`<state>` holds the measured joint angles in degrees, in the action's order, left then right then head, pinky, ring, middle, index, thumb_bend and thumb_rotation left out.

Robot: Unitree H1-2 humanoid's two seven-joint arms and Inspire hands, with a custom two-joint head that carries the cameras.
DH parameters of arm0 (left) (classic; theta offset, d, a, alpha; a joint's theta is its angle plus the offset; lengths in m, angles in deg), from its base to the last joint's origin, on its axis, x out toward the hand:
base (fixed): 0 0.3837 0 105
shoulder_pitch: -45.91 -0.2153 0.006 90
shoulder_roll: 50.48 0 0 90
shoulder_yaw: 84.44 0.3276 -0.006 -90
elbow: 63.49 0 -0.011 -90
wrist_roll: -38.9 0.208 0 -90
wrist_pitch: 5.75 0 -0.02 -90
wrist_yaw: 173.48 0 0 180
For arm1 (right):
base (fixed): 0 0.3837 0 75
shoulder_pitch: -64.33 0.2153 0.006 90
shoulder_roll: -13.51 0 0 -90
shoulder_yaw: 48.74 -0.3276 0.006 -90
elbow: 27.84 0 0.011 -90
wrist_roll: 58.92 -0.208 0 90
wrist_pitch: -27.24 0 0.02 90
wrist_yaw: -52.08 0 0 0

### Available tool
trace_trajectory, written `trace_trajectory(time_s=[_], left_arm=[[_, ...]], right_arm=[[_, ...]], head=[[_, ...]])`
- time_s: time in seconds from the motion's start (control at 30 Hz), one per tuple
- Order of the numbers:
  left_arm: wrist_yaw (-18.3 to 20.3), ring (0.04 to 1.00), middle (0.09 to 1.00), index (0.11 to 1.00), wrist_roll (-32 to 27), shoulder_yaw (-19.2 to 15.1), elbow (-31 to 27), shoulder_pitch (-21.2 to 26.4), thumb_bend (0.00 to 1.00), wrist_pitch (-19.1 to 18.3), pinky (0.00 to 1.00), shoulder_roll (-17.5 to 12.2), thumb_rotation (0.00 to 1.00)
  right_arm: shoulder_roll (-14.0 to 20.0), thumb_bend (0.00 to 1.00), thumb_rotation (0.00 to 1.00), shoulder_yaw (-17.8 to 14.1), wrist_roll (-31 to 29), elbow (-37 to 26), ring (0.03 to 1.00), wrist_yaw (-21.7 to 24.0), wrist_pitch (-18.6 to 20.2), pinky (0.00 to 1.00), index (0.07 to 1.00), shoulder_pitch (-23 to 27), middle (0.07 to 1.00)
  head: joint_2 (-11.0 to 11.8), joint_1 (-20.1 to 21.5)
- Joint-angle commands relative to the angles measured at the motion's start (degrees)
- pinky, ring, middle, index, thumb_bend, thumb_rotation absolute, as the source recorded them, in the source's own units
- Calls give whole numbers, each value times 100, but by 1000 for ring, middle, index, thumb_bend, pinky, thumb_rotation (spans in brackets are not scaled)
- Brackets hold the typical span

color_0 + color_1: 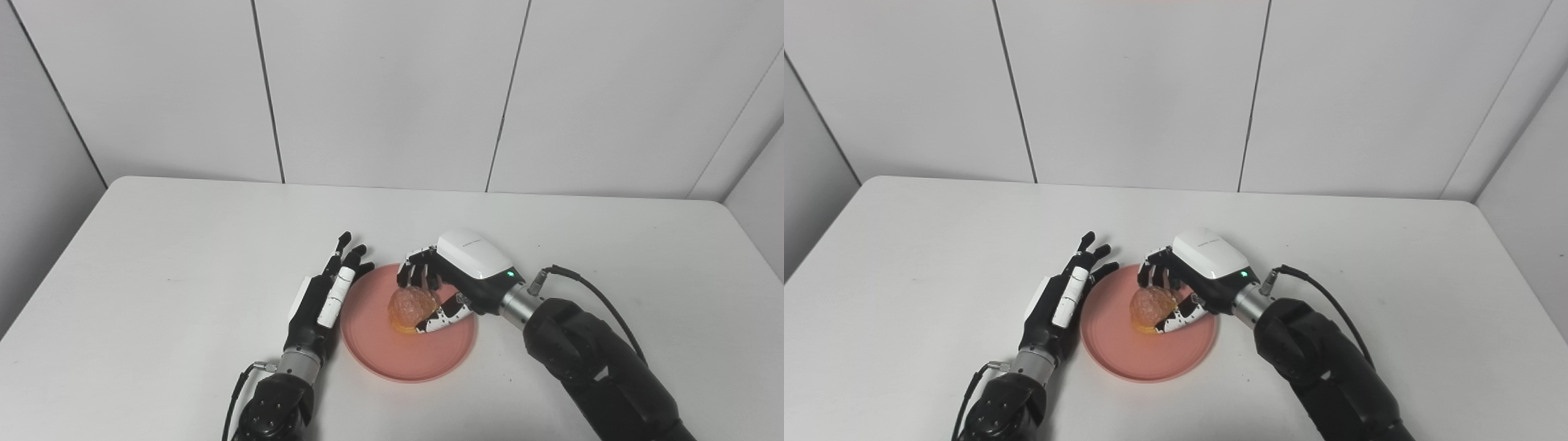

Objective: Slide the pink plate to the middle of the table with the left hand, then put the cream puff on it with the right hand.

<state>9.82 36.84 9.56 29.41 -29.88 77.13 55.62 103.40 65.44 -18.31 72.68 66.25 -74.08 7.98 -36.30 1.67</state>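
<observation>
Both views match closely. My right hand (450,285) clasps the cream puff (411,304) over the pink plate (392,355); my left hand (324,297), fingers extended, empty, lies against its rim.

A lab test booth: bare white table (184,245) enclosed by plain panel walls (392,92)

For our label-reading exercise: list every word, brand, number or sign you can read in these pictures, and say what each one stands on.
Nothing here can be read.
White back shell of the right hand: a faint line of small grey print, too small and blurred to read.
Left hand, pink plate, cream puff, table: no text or sign visible.
</observation>
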Motion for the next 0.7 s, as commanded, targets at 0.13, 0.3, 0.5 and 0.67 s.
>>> trace_trajectory(time_s=[0.13,0.3,0.5,0.67], left_arm=[[24,849,926,977,28,16,-167,79,821,44,849,9,901],[53,859,927,979,-13,11,-181,74,816,13,864,0,896],[58,851,929,980,11,9,-142,86,828,54,841,-17,896],[79,859,935,985,-65,-17,-158,87,823,34,866,-4,889]], right_arm=[[22,975,314,-94,-43,-332,572,114,96,500,641,113,617],[51,1000,417,-143,-72,-386,660,181,91,591,682,100,689],[104,1000,490,-253,-135,-548,685,310,90,601,699,97,714],[204,1000,630,-340,-204,-774,690,401,84,601,711,57,727]], head=[[-6,8],[-9,18],[-7,16],[-17,13]])
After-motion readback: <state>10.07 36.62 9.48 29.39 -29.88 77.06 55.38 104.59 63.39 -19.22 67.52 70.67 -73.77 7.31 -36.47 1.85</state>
